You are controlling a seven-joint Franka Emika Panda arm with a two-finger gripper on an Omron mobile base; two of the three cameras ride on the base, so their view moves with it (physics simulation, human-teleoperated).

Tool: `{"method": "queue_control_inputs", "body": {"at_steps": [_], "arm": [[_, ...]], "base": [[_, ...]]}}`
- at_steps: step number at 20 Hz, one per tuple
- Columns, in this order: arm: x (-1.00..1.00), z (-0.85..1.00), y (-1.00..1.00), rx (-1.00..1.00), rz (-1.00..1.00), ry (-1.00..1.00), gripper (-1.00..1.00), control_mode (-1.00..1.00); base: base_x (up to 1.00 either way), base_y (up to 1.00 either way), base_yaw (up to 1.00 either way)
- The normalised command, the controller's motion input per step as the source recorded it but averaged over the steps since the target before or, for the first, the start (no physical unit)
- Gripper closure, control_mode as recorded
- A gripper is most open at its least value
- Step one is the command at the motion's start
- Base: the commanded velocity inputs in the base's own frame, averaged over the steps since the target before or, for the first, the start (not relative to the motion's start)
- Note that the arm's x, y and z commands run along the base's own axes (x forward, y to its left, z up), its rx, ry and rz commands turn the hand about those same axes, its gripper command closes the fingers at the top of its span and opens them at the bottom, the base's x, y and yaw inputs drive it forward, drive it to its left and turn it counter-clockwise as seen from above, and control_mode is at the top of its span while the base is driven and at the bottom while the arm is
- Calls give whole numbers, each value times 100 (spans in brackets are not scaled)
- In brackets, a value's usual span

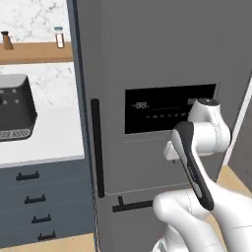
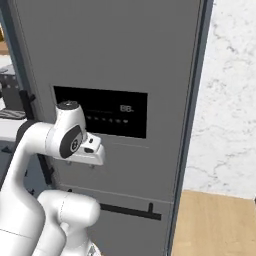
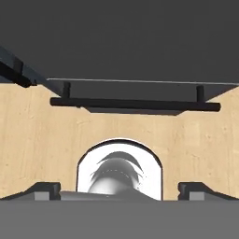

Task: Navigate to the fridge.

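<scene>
Gripper fingers spread wide and empty, pointing down at the wood floor, I sit before the fridge, which fills both base views. Navigation looks all but finished; the next move calls for a final stop.

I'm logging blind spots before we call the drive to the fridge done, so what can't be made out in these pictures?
- Fridge: top and floor line cut by the frame edges in both base views.
- Display panel: readout too small to read; the arm covers part of it.
- Drawer handle: its right part is behind the arm in the left base view.
- Gripper: tips barely visible in the hand view.
</scene>
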Motion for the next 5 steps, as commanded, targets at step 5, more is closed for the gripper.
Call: {"method": "queue_control_inputs", "body": {"at_steps": [5], "arm": [[0, 0, 0, 0, 0, 0, -100, 100]], "base": [[35, -4, 22]]}}
